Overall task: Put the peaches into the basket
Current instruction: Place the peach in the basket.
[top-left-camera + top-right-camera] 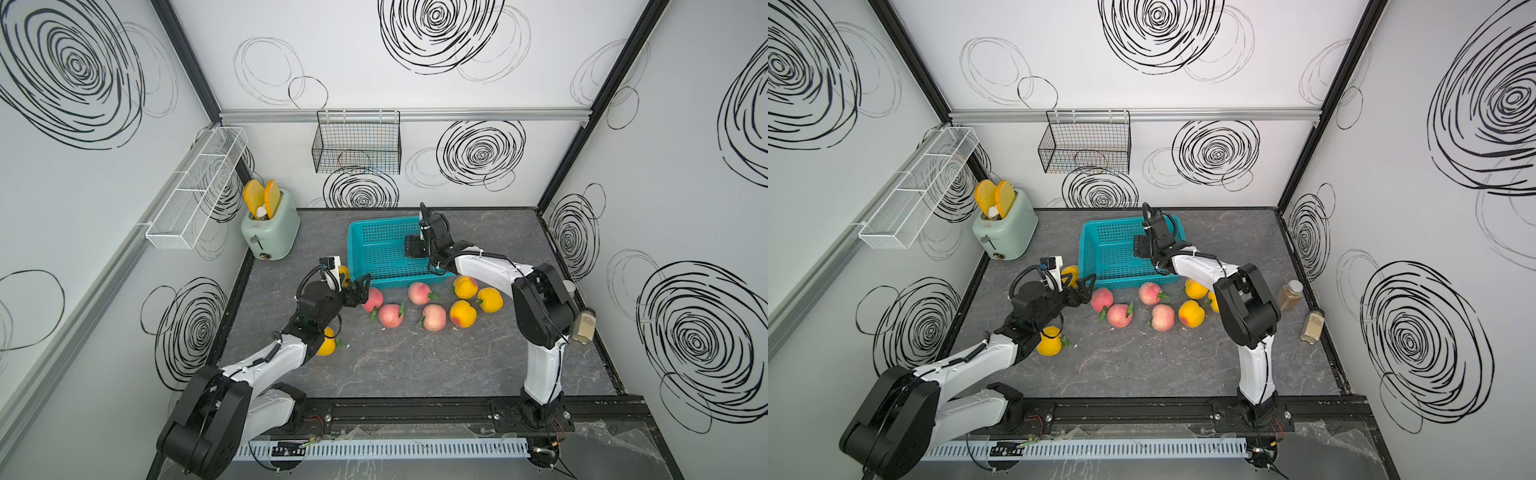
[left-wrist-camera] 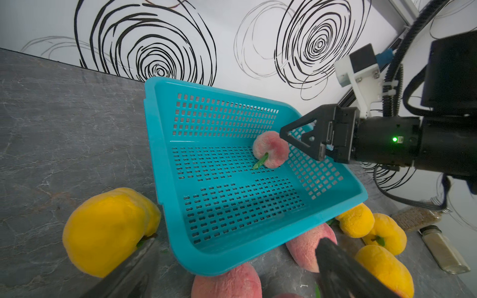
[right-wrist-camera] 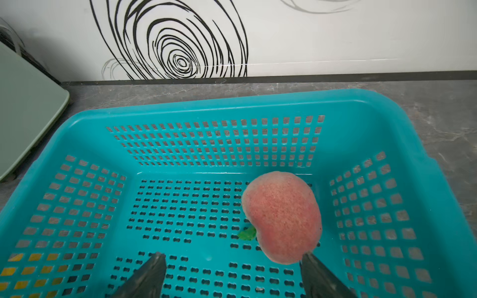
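Note:
The teal basket (image 1: pixel 376 243) (image 1: pixel 1108 245) stands at the back middle of the table. One pink peach (image 3: pixel 282 216) (image 2: pixel 271 148) lies on its floor, hidden in both top views. My right gripper (image 3: pixel 232 255) (image 1: pixel 414 248) hangs open over the basket (image 3: pixel 180 206), with that peach at the tip of one finger and not between the two. My left gripper (image 1: pixel 362 291) (image 2: pixel 237 247) is open at the basket's front left corner. Another pink peach (image 1: pixel 373 300) (image 2: pixel 227 283) sits just ahead of it. Several more pink and yellow peaches (image 1: pixel 463 313) lie in front of the basket. A yellow peach (image 2: pixel 108 229) is beside one left finger.
A mint toaster (image 1: pixel 270 232) with orange toast slices stands at the back left. A black wire basket (image 1: pixel 357 145) hangs on the back wall and a white mesh rack (image 1: pixel 195 191) on the left wall. Two bottles (image 1: pixel 1289 295) (image 1: pixel 1312 326) stand at the right edge. A yellow peach (image 1: pixel 326 343) lies under my left forearm.

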Motion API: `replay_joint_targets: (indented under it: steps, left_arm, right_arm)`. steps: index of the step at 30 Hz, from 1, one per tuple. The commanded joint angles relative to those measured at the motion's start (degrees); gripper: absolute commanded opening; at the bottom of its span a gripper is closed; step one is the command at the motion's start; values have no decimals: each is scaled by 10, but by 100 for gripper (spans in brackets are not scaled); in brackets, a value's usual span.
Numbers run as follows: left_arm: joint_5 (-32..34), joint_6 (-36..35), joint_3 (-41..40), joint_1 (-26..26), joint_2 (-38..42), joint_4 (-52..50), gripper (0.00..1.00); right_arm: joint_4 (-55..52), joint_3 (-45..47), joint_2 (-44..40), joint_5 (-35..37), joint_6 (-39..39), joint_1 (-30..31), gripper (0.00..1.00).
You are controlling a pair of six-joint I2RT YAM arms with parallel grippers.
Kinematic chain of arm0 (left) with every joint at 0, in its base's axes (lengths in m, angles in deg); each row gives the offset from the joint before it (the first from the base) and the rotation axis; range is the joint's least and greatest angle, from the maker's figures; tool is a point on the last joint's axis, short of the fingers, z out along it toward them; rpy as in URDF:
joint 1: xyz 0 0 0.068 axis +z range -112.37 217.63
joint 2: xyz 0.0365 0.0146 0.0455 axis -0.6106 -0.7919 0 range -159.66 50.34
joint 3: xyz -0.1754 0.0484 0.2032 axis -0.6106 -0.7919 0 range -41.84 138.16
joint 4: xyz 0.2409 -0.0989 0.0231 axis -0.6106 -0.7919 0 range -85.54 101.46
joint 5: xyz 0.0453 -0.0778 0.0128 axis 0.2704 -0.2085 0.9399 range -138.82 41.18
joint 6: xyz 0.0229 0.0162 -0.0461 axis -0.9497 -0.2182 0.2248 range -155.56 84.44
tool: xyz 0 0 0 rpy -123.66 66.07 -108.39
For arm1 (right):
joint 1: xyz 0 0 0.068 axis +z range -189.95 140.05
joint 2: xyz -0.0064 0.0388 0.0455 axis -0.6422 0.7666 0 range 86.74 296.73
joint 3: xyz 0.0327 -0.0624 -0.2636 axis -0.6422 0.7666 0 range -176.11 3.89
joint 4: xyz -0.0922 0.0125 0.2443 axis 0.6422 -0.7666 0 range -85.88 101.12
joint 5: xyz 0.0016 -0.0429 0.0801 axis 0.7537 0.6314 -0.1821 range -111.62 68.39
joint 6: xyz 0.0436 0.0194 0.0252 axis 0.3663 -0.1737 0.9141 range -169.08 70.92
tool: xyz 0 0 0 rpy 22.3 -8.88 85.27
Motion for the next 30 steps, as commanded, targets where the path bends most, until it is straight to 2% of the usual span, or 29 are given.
replay_joint_targets:
  steps: [1, 6, 14, 18, 22, 30]
  left_arm:
    - [5, -4, 15, -1, -17, 14, 98]
    - [20, -1, 13, -2, -15, 9, 98]
    - [79, -4, 11, 5, -7, -7, 98]
    - [39, 24, 45, 44, -17, -73, 98]
    - [24, 56, 36, 82, 23, -113, 98]
    - [-62, 116, 34, 167, 79, -173, 98]
  right_arm:
    - [38, 46, -52, -38, -28, -15, 86]
    - [69, 138, -128, -64, -39, -38, 86]
    - [108, 314, -297, -57, -30, -38, 86]
    - [155, 397, -365, -46, -50, -39, 86]
    - [184, 450, -406, -29, -63, -41, 86]
    - [271, 549, -456, -43, -38, -45, 86]
